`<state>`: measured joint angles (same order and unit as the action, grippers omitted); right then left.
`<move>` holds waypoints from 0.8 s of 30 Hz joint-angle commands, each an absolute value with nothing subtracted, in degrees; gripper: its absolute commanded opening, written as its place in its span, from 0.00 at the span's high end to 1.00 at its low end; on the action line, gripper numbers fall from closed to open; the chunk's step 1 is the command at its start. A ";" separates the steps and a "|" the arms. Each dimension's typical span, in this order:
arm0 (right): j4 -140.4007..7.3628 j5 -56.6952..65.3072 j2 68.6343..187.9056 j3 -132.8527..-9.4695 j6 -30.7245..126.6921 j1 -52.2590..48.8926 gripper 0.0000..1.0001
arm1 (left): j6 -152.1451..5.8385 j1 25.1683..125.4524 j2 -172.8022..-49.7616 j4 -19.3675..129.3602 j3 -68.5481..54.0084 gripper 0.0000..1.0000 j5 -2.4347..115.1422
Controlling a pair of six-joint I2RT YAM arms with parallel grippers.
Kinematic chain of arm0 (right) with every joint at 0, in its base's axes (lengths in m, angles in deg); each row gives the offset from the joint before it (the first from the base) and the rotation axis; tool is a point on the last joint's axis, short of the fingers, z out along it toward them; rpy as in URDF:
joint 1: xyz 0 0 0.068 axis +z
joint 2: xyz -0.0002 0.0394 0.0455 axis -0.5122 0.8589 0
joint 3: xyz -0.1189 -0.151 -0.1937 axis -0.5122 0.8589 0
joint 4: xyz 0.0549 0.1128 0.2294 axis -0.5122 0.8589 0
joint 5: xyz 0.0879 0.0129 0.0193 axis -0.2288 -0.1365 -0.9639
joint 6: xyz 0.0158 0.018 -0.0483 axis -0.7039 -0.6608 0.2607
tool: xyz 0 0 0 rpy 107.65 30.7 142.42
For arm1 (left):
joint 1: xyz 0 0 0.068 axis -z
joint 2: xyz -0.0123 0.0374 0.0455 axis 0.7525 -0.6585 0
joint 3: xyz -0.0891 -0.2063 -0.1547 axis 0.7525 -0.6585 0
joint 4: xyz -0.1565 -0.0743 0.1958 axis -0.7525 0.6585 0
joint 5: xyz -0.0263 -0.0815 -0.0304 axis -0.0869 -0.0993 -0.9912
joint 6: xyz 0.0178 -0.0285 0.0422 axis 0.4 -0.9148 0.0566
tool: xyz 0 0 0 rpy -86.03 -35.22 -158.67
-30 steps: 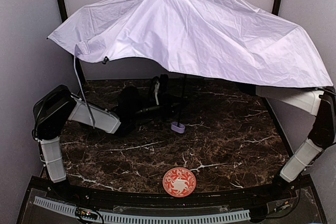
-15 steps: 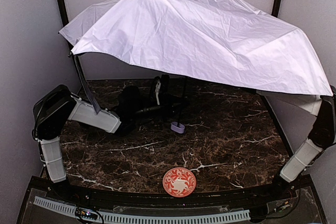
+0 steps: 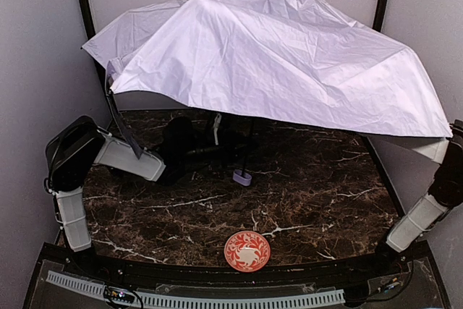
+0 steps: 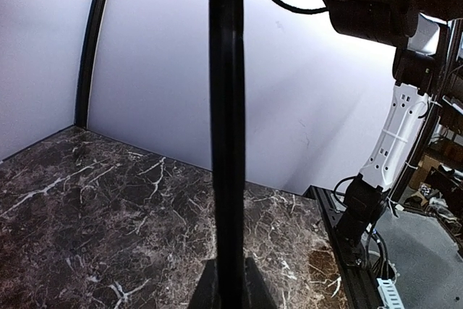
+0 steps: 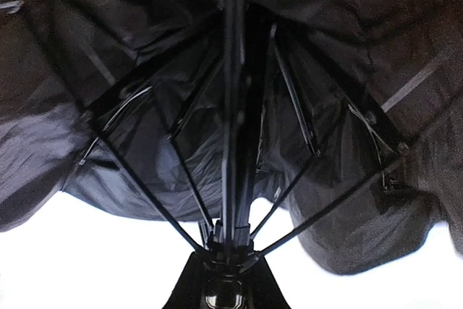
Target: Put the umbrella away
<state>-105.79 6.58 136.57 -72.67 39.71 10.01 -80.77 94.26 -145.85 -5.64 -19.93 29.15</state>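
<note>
The umbrella's pale lavender canopy (image 3: 275,56) spreads half-collapsed over the back of the table, its strap (image 3: 124,127) hanging at the left edge. The thin black shaft (image 3: 250,142) drops to the small lavender handle (image 3: 242,177), which hangs above the marble. My left gripper (image 4: 230,289) is shut on the shaft (image 4: 227,121) low down, and in the top view it sits dark under the canopy (image 3: 217,146). My right gripper (image 5: 228,269) is closed around the runner hub (image 5: 230,240) where the black ribs (image 5: 137,179) meet. From above, the canopy hides it.
A red-patterned bowl (image 3: 247,251) sits near the table's front edge. Grey walls close in the left, back and right sides. The right arm (image 3: 423,215) rises at the right edge, the left arm (image 3: 79,157) at the left.
The canopy has sagged lower and its left edge has folded back toward the wall. The right gripper has closed in on the runner. The left arm and handle stay put.
</note>
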 commanded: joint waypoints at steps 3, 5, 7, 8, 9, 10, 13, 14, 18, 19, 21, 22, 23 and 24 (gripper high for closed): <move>-93.87 2.60 137.80 -62.23 44.93 13.29 1.00 | -76.83 93.46 -140.80 -20.83 -13.06 1.00 31.72; -93.73 1.97 138.06 -61.05 43.91 14.11 1.00 | -76.15 93.46 -141.58 -22.07 -11.90 1.00 31.78; -94.27 2.75 138.07 -58.34 43.38 14.46 1.00 | -74.67 93.42 -141.63 -21.70 -11.63 1.00 32.70; -94.01 3.50 137.96 -57.41 43.68 14.56 1.00 | -74.46 93.31 -141.42 -22.27 -12.05 1.00 32.68; -92.87 4.32 137.71 -56.91 44.20 14.54 1.00 | -73.75 93.22 -141.00 -22.76 -12.63 1.00 32.35; -91.69 4.95 137.36 -56.42 44.83 14.57 1.00 | -73.02 93.20 -140.47 -22.79 -13.21 1.00 32.44; -90.00 5.87 137.76 -54.51 45.39 14.86 1.00 | -72.17 92.91 -139.53 -23.08 -14.13 1.00 33.16; -90.07 5.87 138.02 -54.09 45.32 15.01 1.00 | -72.14 92.87 -139.58 -23.63 -14.01 1.00 32.78; -90.98 6.70 138.07 -52.99 44.54 15.30 1.00 | -73.18 92.72 -139.93 -24.45 -14.38 1.00 32.67; -91.34 6.96 138.07 -52.55 44.33 15.25 1.00 | -73.84 92.57 -139.95 -25.17 -14.97 1.00 33.31; -91.53 6.98 139.19 -51.73 43.53 15.26 1.00 | -75.49 91.86 -139.87 -27.35 -15.99 1.00 34.16; -91.92 6.88 139.85 -51.08 42.69 15.29 1.00 | -76.21 91.42 -139.73 -27.48 -16.09 1.00 34.46; -92.43 6.83 140.36 -50.09 41.88 15.41 1.00 | -76.33 91.05 -139.50 -27.22 -16.07 1.00 34.71; -93.54 6.89 140.87 -49.04 41.00 15.67 1.00 | -75.82 90.82 -139.23 -26.83 -15.94 1.00 34.86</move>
